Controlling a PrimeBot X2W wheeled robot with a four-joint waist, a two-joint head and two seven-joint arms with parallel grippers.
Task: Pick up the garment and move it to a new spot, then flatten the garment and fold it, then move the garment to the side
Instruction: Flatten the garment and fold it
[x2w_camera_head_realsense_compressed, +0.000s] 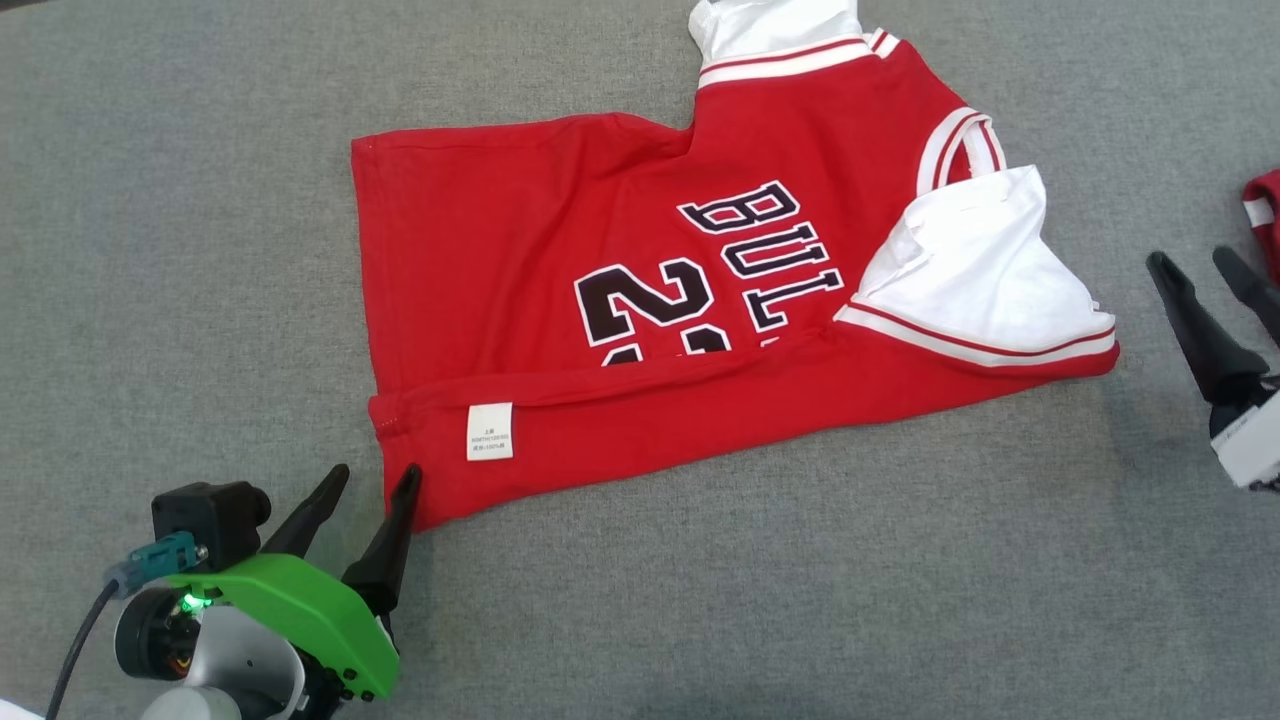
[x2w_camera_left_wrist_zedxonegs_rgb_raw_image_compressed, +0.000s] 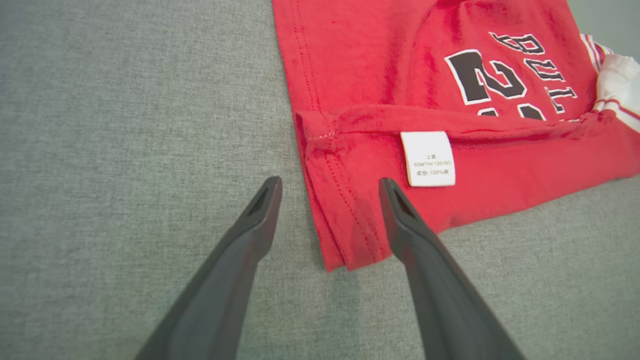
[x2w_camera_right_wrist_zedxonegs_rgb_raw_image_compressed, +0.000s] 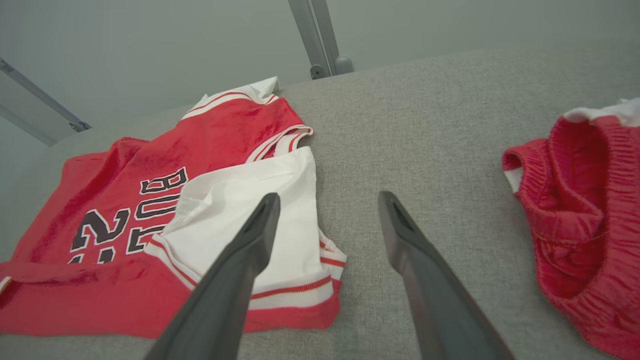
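The garment, a bright red jersey with black lettering and white striped trim, lies spread on the grey fabric surface. Its near long edge is folded over, showing a white label. A white sleeve panel lies doubled over at the right end. My left gripper is open at the garment's near left corner. In the left wrist view that corner of the garment lies between the spread fingers of the left gripper, ungripped. My right gripper stands open to the right of the garment. The right gripper holds nothing.
A second crumpled red piece of clothing lies at the far right, just beyond the right gripper, and it also appears as a red heap in the right wrist view. A metal frame post rises behind the surface's far edge.
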